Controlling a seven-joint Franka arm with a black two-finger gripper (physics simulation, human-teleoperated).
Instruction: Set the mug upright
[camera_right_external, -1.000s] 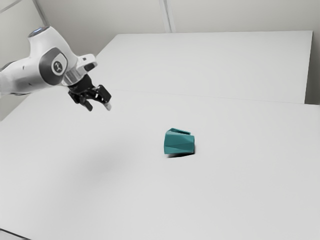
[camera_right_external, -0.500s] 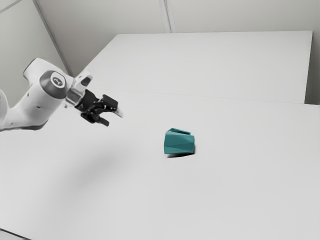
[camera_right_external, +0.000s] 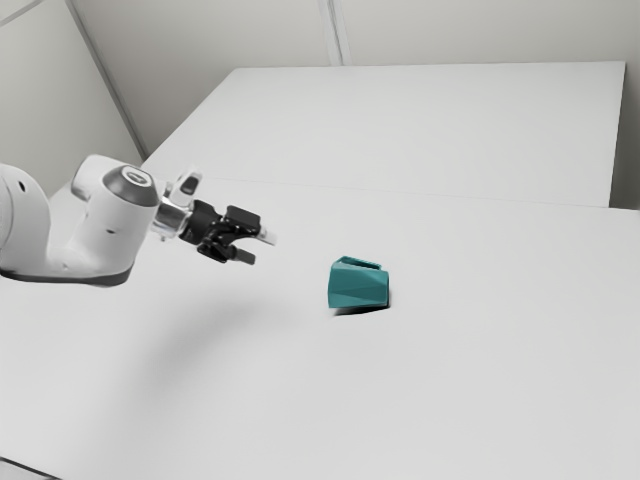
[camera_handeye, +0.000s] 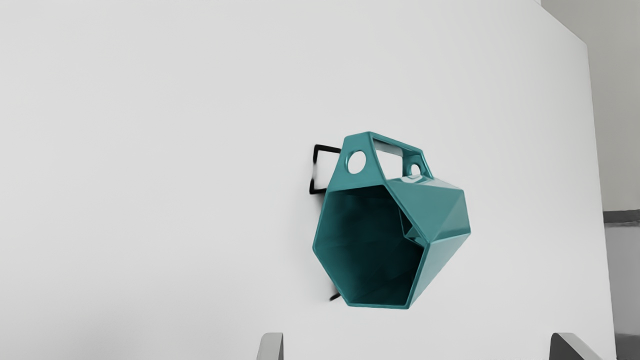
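Teal mug (camera_right_external: 358, 287) lies on its side on the table (camera_right_external: 450, 370), mouth facing the pincer (camera_right_external: 257, 247). Pincer open, empty, clear of mug. Upright goal unmet; likely left: grip, tip onto base, let go.

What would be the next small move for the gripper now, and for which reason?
I would probably ease the gripper toward the mug, fingers open. The mug lies on its side on the table, its open mouth facing the gripper. The fingers stand wide apart, and a gap remains before the mug, so closing now would likely catch nothing.
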